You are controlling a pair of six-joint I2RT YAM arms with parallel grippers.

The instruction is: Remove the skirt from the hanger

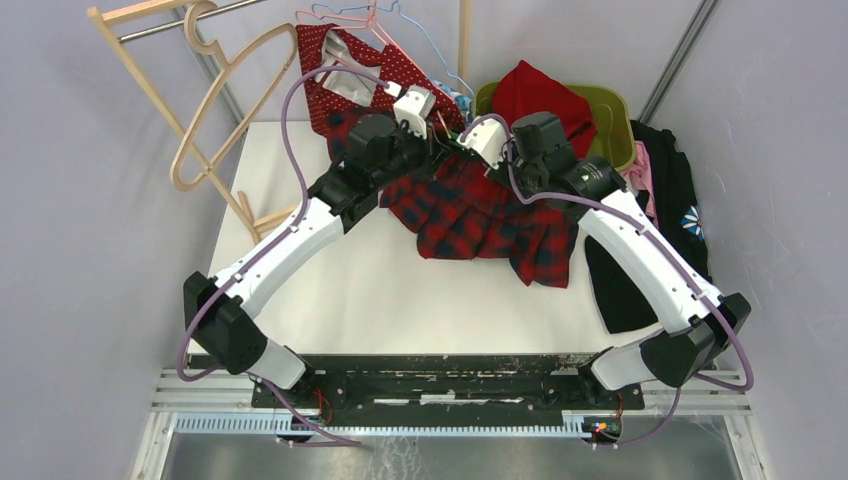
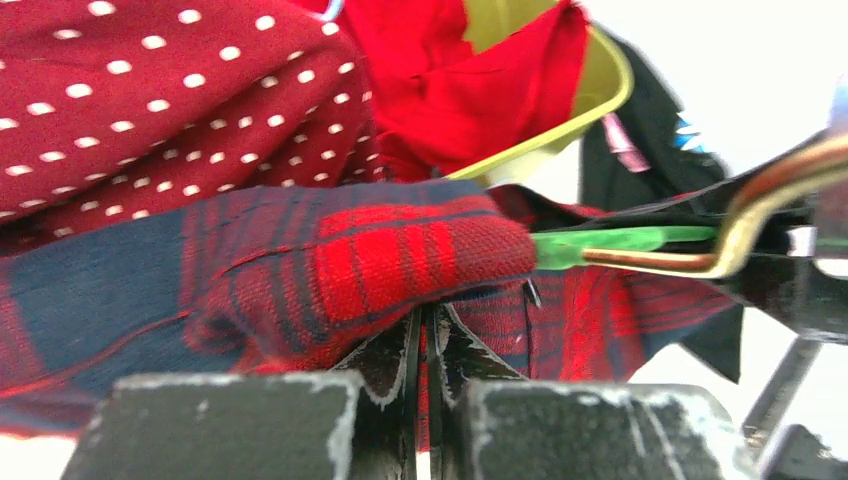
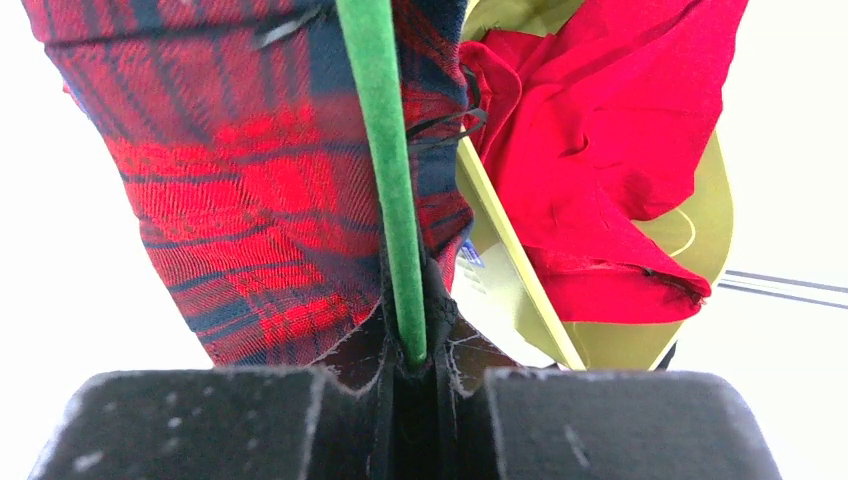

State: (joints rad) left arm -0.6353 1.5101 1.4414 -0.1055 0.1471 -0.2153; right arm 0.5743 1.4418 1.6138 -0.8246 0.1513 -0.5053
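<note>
White arms [image 1: 290,235] inward over skirt [image 1: 480,215]

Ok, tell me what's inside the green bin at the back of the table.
A crumpled red garment fills part of the bin and spills over its rim. Anything underneath it is covered, so I cannot tell what else is in there.
</note>
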